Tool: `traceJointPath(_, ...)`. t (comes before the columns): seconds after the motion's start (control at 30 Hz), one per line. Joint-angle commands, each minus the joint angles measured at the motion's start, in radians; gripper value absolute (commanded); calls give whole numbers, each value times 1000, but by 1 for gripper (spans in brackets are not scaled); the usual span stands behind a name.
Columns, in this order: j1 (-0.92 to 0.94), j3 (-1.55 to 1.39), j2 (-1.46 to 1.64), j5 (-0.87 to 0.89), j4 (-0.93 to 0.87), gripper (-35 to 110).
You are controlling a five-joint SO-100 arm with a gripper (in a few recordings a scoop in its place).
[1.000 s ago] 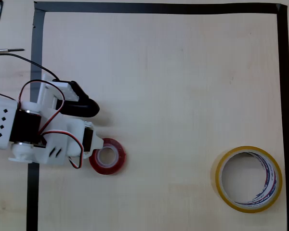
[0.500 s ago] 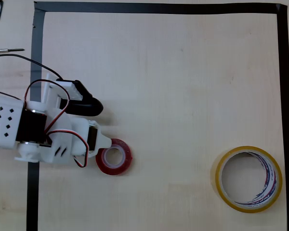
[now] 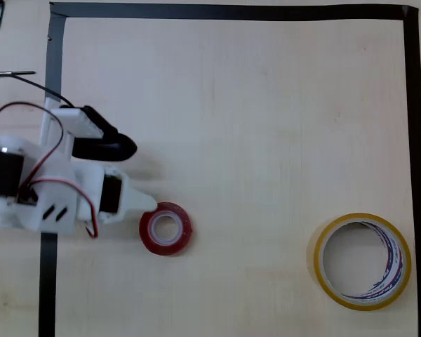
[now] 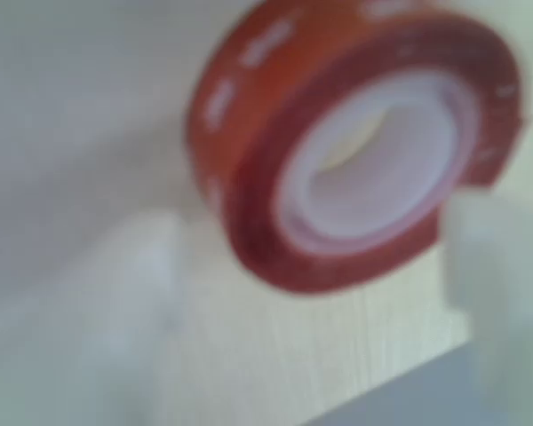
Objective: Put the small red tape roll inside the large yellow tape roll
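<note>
Small glossy red tape roll (image 3: 165, 228) lay flat near the desk's left edge, just right of the white claw (image 3: 137, 175), whose jaws stood apart, apparently empty; the blurred wrist view leaves that unsure. Large yellowish translucent tape roll (image 3: 362, 261) sat far right.

The small red tape roll (image 3: 165, 228) lies flat on the light wooden surface (image 3: 252, 126), its hole facing up, glossy red with a white inner core; the wrist view shows it close and blurred (image 4: 355, 142). The large yellow tape roll (image 3: 362, 261) also lies flat, well apart to its right in the overhead view, thin-walled, its white core printed with red and blue stripes
</note>
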State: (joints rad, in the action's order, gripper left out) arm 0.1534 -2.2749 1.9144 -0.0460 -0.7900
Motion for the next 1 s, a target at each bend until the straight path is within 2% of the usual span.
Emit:
traceJointPath(0.0, 41, 107, -38, 9, 11, 16)
traceJointPath(0.47, 75, 264, -324, 6, 32, 16)
traceJointPath(0.77, 71, 298, -379, 3, 25, 0)
traceJointPath(0.97, 71, 298, -376, 3, 23, 0)
